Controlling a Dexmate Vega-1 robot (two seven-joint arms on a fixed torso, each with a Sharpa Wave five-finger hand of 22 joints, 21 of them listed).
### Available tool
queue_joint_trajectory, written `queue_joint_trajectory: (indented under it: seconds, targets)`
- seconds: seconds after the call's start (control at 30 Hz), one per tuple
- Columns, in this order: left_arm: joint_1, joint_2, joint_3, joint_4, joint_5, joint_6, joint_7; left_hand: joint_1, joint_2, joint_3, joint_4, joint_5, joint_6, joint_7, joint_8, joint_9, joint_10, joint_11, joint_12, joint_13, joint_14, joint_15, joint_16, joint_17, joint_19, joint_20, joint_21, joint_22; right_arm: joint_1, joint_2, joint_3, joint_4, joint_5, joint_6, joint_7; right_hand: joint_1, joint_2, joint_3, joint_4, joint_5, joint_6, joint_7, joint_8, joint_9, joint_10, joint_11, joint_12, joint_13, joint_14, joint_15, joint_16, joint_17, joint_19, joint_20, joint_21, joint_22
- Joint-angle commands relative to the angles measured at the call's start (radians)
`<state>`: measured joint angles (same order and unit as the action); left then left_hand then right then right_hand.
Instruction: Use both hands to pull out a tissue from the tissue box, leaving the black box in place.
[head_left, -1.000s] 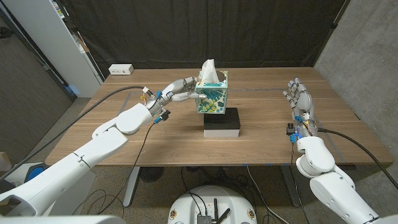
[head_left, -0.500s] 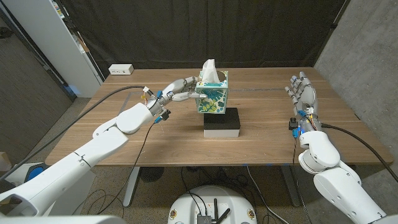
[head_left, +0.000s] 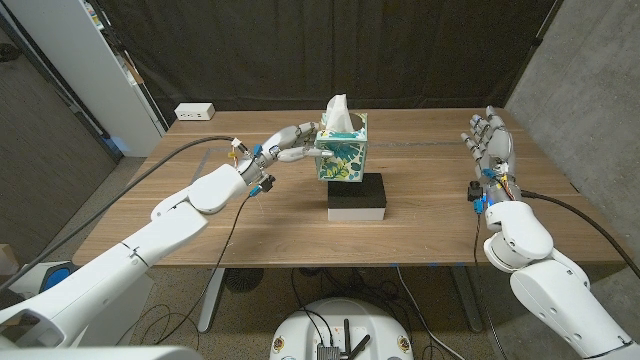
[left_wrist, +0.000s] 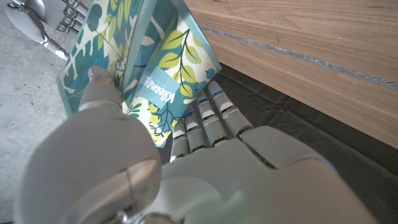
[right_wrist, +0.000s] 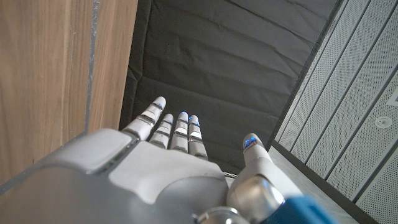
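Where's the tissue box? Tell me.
In the head view, the tissue box is in the air above the table, gripped by the left hand.

Teal leaf-print tissue box (head_left: 342, 152), black box (head_left: 357, 193)

The wooden table (head_left: 250, 215) carries a black box (head_left: 357, 197) and a white power strip (head_left: 194, 112).
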<state>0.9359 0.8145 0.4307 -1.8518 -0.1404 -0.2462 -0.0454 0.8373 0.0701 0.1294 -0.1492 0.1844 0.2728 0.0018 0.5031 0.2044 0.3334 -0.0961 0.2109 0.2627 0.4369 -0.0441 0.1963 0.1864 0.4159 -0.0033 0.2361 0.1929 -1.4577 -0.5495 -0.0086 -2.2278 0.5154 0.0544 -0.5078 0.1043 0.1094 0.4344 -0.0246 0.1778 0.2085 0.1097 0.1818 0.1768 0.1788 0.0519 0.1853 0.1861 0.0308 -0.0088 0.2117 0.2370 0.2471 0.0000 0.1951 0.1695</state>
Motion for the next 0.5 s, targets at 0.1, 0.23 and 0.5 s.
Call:
queue_joint_trajectory:
  seconds: [0.1,0.23,0.5]
  targets:
    - [-0.017,-0.009,0.010,0.007,0.004,0.005,-0.007,-0.008,0.001,0.008,-0.003,-0.003,-0.001,0.004,0.002,0.003,-0.003,0.005,-0.002,0.004,-0.002,-0.112,-0.003,-0.001,-0.004,-0.001,-0.005,0.004,0.024,-0.018,0.018,-0.034,0.007,-0.071,-0.015,-0.007,0.061,0.001,0.007,-0.002,0.004,0.006,0.005,0.003,0.004,0.009,0.005,0.002,0.000,0.008,0.010,0.005,0.011,0.002,0.004,0.004]
    - [-0.028,-0.014,0.017,0.016,0.003,0.001,-0.016,-0.009,-0.001,0.010,-0.004,-0.004,0.000,0.006,0.002,0.003,-0.001,0.006,-0.001,0.004,0.000,-0.114,-0.002,-0.001,-0.004,-0.002,-0.005,0.004,0.025,-0.019,0.021,-0.037,0.009,-0.080,-0.016,-0.007,0.061,0.001,0.008,-0.002,0.004,0.005,0.005,0.003,0.004,0.009,0.005,0.002,-0.001,0.007,0.010,0.005,0.012,0.003,0.004,0.004]
    - [-0.033,-0.019,0.021,0.021,0.003,-0.002,-0.016,-0.013,0.000,0.016,-0.004,-0.004,-0.003,0.008,0.000,0.003,-0.004,0.010,-0.002,0.006,-0.003,-0.112,-0.003,-0.001,-0.006,0.000,-0.006,0.004,0.021,-0.028,0.024,-0.043,-0.005,-0.088,-0.014,-0.007,0.059,0.002,0.010,-0.001,0.003,0.005,0.005,0.002,0.002,0.010,0.005,0.001,-0.007,0.009,0.009,0.006,0.006,0.010,0.001,0.004]
